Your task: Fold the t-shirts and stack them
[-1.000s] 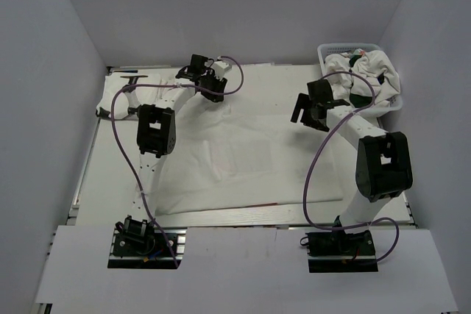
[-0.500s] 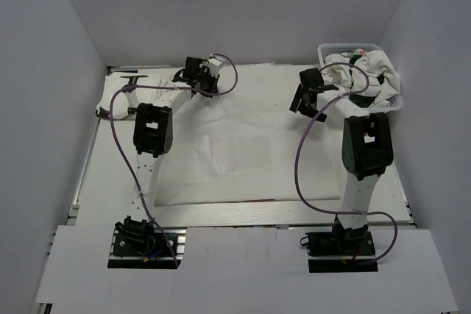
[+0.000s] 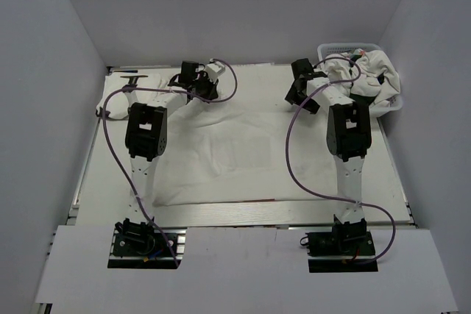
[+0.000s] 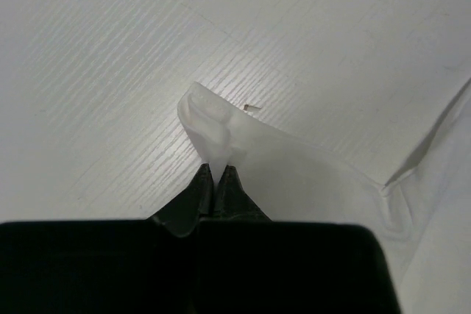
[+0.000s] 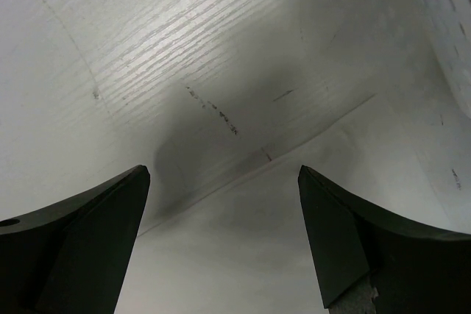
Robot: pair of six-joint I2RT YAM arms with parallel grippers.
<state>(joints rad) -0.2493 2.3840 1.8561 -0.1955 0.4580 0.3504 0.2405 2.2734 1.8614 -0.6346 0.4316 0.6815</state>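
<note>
A white t-shirt [image 3: 243, 152] lies spread flat over the middle of the table. My left gripper [image 3: 193, 83] is at its far left corner, shut on a folded tip of the cloth [image 4: 208, 124]; in the left wrist view the gripper [image 4: 217, 170] pinches that tip between touching fingers. My right gripper [image 3: 299, 90] hangs open over the far right corner. The right wrist view shows the gripper [image 5: 223, 176] wide open, with the shirt's edge [image 5: 243, 255] below and nothing between the fingers. More t-shirts [image 3: 368, 79] lie crumpled in the basket.
A white lattice basket [image 3: 352, 48] stands at the far right corner, its wall [image 5: 450, 12] close beside my right gripper. White walls enclose the table on three sides. Purple cables loop off both arms.
The left gripper has closed on the shirt's far left corner. The right arm has stretched out and carried its open gripper toward the far edge, over the shirt's far right corner.
</note>
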